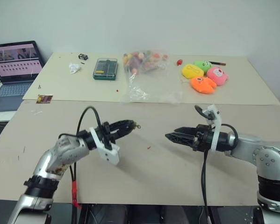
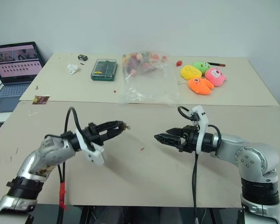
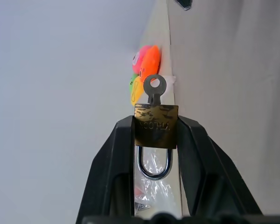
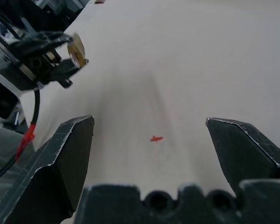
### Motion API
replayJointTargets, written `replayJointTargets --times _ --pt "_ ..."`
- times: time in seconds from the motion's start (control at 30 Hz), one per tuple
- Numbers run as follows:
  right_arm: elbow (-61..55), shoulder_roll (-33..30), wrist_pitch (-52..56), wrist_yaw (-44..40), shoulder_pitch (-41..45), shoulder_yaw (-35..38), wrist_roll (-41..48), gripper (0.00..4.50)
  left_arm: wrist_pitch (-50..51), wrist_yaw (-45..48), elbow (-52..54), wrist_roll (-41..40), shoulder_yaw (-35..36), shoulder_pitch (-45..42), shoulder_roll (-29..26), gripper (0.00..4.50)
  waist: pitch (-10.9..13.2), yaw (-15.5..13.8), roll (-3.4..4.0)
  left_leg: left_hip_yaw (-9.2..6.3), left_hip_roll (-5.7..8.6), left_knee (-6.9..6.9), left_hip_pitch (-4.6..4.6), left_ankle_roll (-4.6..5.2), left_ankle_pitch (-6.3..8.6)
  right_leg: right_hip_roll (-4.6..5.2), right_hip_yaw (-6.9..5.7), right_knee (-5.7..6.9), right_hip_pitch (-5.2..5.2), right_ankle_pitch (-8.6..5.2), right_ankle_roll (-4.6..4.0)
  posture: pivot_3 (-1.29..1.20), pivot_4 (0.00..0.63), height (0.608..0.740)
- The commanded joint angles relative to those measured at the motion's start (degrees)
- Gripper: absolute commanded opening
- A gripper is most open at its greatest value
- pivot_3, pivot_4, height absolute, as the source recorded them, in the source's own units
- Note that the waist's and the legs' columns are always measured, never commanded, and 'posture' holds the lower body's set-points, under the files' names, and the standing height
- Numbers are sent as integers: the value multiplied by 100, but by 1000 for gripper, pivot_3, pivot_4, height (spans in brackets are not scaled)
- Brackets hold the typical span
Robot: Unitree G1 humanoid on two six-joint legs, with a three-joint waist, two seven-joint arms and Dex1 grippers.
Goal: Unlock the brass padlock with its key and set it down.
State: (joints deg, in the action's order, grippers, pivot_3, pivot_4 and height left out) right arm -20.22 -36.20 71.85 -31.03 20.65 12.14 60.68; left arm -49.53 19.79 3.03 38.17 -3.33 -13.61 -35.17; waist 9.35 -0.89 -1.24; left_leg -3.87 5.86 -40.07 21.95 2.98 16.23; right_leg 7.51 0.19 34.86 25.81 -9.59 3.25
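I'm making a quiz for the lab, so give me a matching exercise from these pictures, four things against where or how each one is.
Things:
1. brass padlock
2. key
3. right gripper
4. laptop

States:
A. open, holding nothing
B. at the far left, lid open
C. clamped between the left gripper fingers
D. sticking out of the lock body

Pairs: 1-C, 2-D, 3-A, 4-B

The table (image 1: 144,163) is being overlooked from the head by both eye views, while the brass padlock (image 3: 155,125) is being framed closely by the left wrist view and more distantly by the right.
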Motion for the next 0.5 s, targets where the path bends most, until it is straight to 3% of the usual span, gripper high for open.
replayJointTargets --times 0.03,0.33,0.5 --pt "-554 187 -202 123 155 -295 1 4500 82 -686 438 590 143 176 108 804 0 2 0 1 0 0 0 0 0 0 0 2 2 0 0 0 150 740" --pt "-1386 1257 -600 1085 -3 -704 2 4500 622 -1638 1111 1434 264 536 252 804 -1 28 1 21 -3 4 3 -11 -7 -4 9 18 28 3 -4 0 150 740" --pt "-1369 1368 -754 1211 -117 -685 -91 4500 840 -1588 1329 1368 144 619 250 804 -2 21 1 25 -1 4 2 -10 -6 -3 12 18 28 3 -4 0 150 740"
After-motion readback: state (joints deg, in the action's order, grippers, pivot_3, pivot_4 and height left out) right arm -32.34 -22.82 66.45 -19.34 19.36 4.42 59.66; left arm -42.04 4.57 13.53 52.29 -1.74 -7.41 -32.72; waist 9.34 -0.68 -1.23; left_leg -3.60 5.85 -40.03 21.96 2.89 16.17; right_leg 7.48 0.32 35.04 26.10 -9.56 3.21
